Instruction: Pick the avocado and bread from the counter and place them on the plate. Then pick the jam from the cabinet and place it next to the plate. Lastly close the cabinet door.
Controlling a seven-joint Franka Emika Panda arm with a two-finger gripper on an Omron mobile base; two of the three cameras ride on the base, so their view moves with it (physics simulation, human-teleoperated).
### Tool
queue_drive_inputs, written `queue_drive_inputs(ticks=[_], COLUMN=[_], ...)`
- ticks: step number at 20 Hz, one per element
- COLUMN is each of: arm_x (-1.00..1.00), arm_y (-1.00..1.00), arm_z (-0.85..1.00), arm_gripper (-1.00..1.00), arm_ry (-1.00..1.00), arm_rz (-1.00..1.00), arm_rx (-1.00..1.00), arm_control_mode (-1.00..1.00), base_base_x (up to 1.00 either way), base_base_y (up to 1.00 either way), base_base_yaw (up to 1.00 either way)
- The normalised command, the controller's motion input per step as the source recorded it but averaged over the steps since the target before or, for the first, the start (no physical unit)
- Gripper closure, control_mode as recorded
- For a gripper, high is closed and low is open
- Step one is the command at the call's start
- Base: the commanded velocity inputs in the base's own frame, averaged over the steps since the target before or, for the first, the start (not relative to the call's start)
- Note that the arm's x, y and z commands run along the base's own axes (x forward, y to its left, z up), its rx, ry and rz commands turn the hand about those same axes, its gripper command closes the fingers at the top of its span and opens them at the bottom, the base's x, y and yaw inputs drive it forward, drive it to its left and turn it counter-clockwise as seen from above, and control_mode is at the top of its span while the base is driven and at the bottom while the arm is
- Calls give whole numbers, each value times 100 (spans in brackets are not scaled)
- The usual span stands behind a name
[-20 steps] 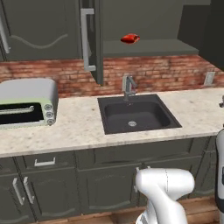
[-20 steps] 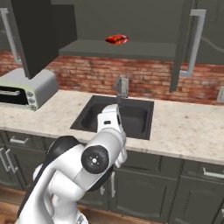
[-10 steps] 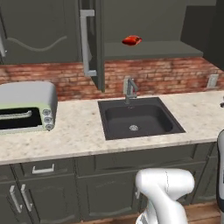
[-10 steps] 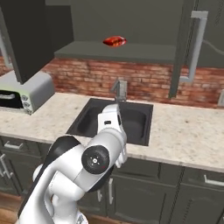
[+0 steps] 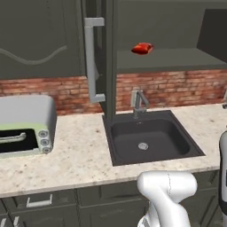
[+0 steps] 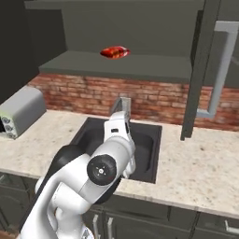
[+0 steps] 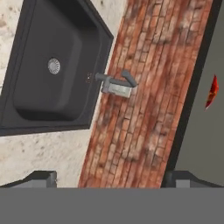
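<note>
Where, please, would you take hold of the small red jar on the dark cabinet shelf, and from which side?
Probably across the middle of the small squat red jar, coming level from the open front of the dark grey-green wall cabinet. It sits alone toward the shelf's back with bare shelf on either side, above the dark sink, so open fingers should pass either side. The open hand is not yet at the shelf.

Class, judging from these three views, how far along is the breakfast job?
Done: cannot tell; the avocado, bread and plate lie outside these views. In hand: the open, empty gripper faces the brick wall between the sink and the cabinet shelf. Left: the jam sits on that shelf, and the cabinet door stands open.
</note>
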Motion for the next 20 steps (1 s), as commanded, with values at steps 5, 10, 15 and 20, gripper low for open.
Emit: queue_drive_inputs(ticks=[5,10,15,20], arm_x=[0,0,0,0], arm_y=[0,0,0,0], arm_z=[0,0,0,0], arm_gripper=[-100,-100,-100,-100], arm_ry=[0,0,0,0], arm_rz=[0,0,0,0], arm_rx=[0,0,0,0], arm_control_mode=[100,100,100,100], base_base_x=[43,-9,-7,0], base_base_y=[6,-6,-40,-27], base_base_yaw=[-1,0,-1,-12])
